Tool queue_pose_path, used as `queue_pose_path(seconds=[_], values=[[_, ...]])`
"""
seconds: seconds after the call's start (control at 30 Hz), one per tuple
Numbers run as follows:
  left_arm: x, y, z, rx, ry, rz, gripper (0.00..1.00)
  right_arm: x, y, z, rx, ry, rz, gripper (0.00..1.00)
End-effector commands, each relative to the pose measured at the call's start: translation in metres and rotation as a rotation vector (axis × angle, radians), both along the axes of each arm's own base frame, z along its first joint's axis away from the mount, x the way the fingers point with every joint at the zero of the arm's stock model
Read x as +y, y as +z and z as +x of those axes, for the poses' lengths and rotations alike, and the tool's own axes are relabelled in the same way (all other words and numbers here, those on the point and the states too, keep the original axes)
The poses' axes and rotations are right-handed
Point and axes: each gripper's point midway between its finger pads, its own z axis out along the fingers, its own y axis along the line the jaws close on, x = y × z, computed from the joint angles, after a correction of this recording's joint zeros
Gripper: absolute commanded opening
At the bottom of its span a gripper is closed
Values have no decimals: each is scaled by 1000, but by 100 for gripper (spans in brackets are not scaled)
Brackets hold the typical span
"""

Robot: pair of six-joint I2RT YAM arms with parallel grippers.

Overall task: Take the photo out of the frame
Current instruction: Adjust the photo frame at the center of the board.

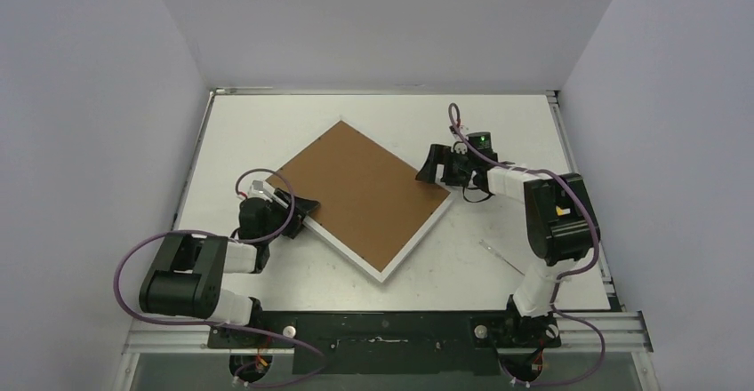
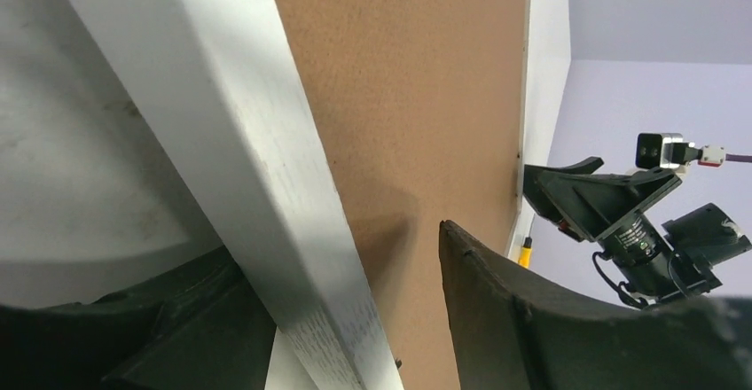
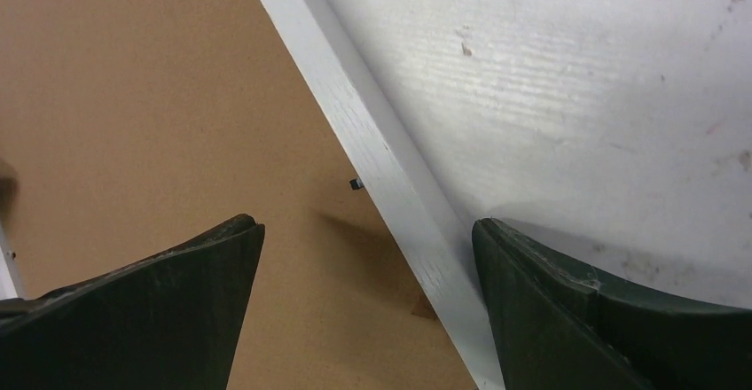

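frame point(image 1: 360, 197) laid face down on white surface point(image 1: 498, 124), long axis far-left to near-right | photo not seen (judged hidden under brown back point(image 3: 133, 97)) | left hand point(image 1: 300, 206) released, set astride near-left edge | right hand point(image 1: 429, 170) released, astride far-right edge | surface enclosed by pale walls point(image 1: 373, 18)

Your left arm point(image 1: 191, 271) and right arm point(image 1: 551, 218) carry black joint housings and white link sleeves. Purple cables point(image 1: 117, 275) loop loosely off both. Note a green light point(image 1: 481, 138) at the right wrist, a yellow tool handle on the table past its elbow. Right gripper point(image 3: 365, 224) fingers point(image 3: 567, 319): matte black, curved, scuffed.
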Motion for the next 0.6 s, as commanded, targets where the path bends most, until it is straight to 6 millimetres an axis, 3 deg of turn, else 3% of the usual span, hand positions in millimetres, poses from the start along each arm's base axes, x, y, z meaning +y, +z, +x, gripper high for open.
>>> queue_pose_path(seconds=[0.0,0.33,0.47,0.57], values=[[-20,51,31,-224,-81,-86,60,6,32,-14,-73,-3,19,90],[-20,28,52,-147,-77,-59,70,-18,37,-66,-63,-58,-54,92],[-11,6,59,14,-67,50,70,-17,37,-82,-40,-38,-59,91],[-3,3,62,61,-50,146,70,-14,36,-94,-33,-21,-62,91]])
